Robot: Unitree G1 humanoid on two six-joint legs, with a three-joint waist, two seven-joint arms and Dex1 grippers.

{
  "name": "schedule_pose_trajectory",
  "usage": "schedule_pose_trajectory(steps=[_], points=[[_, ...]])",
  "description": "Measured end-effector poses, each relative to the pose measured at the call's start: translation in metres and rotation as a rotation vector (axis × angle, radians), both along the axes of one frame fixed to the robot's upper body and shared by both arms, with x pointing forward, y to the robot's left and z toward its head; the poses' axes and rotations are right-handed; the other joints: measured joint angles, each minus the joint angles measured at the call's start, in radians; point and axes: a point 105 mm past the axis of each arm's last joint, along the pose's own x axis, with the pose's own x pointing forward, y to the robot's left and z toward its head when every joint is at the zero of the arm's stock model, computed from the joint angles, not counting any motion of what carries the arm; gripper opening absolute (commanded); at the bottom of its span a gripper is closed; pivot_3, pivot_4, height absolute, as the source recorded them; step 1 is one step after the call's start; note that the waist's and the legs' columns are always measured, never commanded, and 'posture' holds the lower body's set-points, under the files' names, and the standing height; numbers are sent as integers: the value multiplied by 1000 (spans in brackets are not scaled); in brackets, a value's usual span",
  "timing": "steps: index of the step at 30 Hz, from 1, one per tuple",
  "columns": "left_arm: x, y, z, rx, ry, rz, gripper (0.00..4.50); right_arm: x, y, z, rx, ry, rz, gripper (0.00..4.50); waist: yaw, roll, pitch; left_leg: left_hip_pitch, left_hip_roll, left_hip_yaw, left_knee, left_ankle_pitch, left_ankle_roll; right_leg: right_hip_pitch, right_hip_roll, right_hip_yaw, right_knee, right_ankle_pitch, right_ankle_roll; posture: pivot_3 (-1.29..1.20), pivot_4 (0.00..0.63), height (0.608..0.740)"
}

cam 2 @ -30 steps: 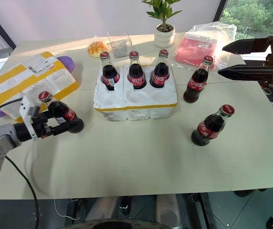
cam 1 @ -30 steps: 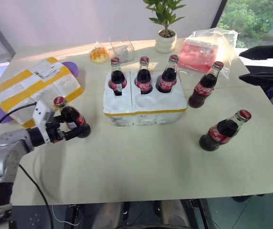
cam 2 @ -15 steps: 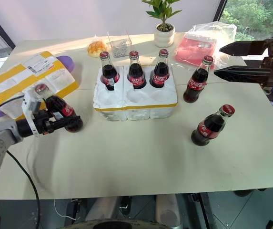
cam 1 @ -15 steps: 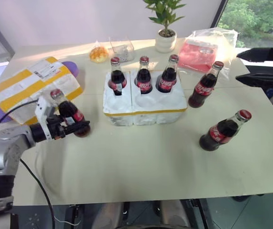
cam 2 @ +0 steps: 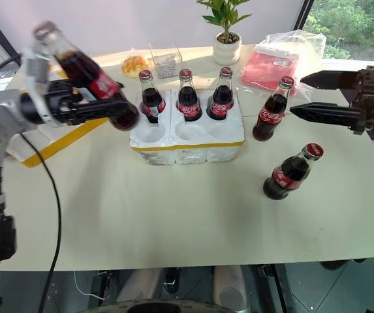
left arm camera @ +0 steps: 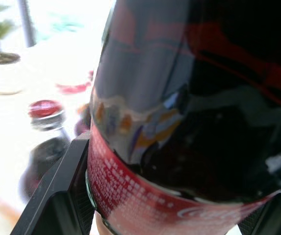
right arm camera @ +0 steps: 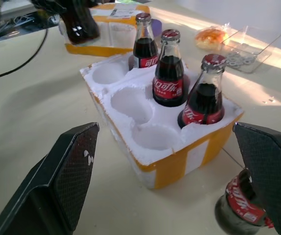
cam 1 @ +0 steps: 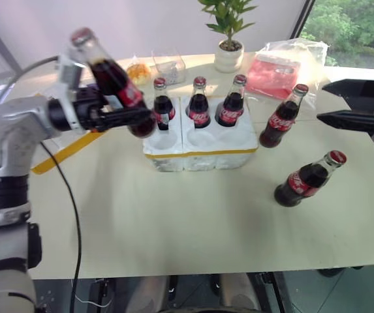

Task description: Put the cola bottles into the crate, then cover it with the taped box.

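My left gripper (cam 1: 126, 118) is shut on a cola bottle (cam 1: 111, 75) and holds it tilted in the air, just left of the crate (cam 1: 200, 155); that bottle's body (left arm camera: 189, 122) looms large in the left wrist view. Three cola bottles (cam 1: 200, 104) stand in the crate's back wells, while the front wells (right arm camera: 130, 105) are empty. Another bottle (cam 1: 280, 117) stands right of the crate, and one more (cam 1: 304, 179) nearer the front right. My right gripper (cam 2: 312, 95) hangs open beyond the right-hand bottles. My left arm hides most of the taped box (cam 2: 46, 142).
A potted plant (cam 1: 227, 40), a pink item in a clear bag (cam 1: 279, 68), a clear plastic tub (cam 1: 168, 65) and a wrapped orange snack (cam 1: 136, 72) line the table's far side. The table's front edge (cam 1: 193, 270) lies close below.
My left gripper closed on the bottle, lifted it off the table and carried it up and right toward the crate. The right gripper sank slightly.
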Motion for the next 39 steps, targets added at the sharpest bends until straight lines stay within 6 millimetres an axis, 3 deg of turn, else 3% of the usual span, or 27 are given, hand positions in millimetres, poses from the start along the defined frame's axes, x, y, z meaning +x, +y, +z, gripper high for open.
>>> schedule_pose_trajectory(steps=[3, 7, 14, 18, 20, 22, 27, 30, 34, 37, 39], points=[[14, -8, -26, 29, 59, -7, 2871, -4, -2, -2, 10, 2, -22, 4500, -1, 0, 0, 0, 0, 0, 0, 0, 0, -1, 0, 0, 1, 0, 0, 0, 150, 740], [26, -16, -27, 70, 2, -24, 2871, -8, -3, -5, 26, 7, -53, 4500, 4, -1, 0, 0, 0, 0, 1, 0, 0, 0, -1, 0, 2, 0, 0, 0, 150, 740], [43, -25, -65, 74, 92, -2, 2871, -13, -7, -9, 55, 8, -94, 4500, 2, -1, 0, 0, 0, 0, 2, 0, 0, -1, -1, 0, 3, 0, 0, 0, 150, 740], [48, -30, -64, 73, 71, -1, 2871, -12, -7, -11, 63, 10, -102, 4500, 4, -1, 0, 0, 0, 0, 4, 0, 0, 0, -1, 0, 5, 0, 0, 0, 150, 740], [48, -29, -67, 88, 66, -1, 3902, -12, -7, -11, 63, 7, -108, 4500, 4, -1, 0, 0, 0, 0, 5, 0, 1, 0, -1, 0, 5, 0, 0, 0, 150, 740], [47, -29, -67, 98, 47, -14, 4448, -11, -7, -11, 62, 2, -112, 4500, 4, -1, 0, 0, 0, 0, 6, 0, 1, 0, -1, 0, 6, 0, 0, 0, 150, 740], [42, -19, -64, 132, 28, -14, 4448, -6, -10, -11, 70, -7, -118, 4500, -1, -1, 0, 0, 0, 0, 9, -1, 1, 1, -1, 0, 8, 0, 0, 0, 150, 740], [29, -5, -50, 114, 36, -21, 4448, -2, -15, -9, 67, -14, -130, 4500, -3, -1, 0, 0, 0, 0, 9, -1, 1, 0, 0, 0, 8, 0, 0, 0, 150, 740], [0, 22, -1, 50, 18, -39, 4448, 4, -33, 1, 78, -37, -206, 4500, -2, -1, 0, -2, 0, 0, 9, -1, 1, -2, -1, 0, 8, 0, 0, 0, 150, 740], [-35, 41, 34, 44, -9, -70, 4448, -2, -70, 8, 27, -60, -348, 4500, 6, -1, 0, -2, 0, 0, 9, -1, 2, -1, 0, -1, 8, -1, 0, 0, 150, 740], [-51, 45, 44, 53, -12, -93, 4448, -12, -93, 5, -8, -50, -427, 4500, 13, -1, 0, -1, -1, 0, 9, -2, 2, 0, 0, -1, 8, -1, 0, 0, 150, 740]])
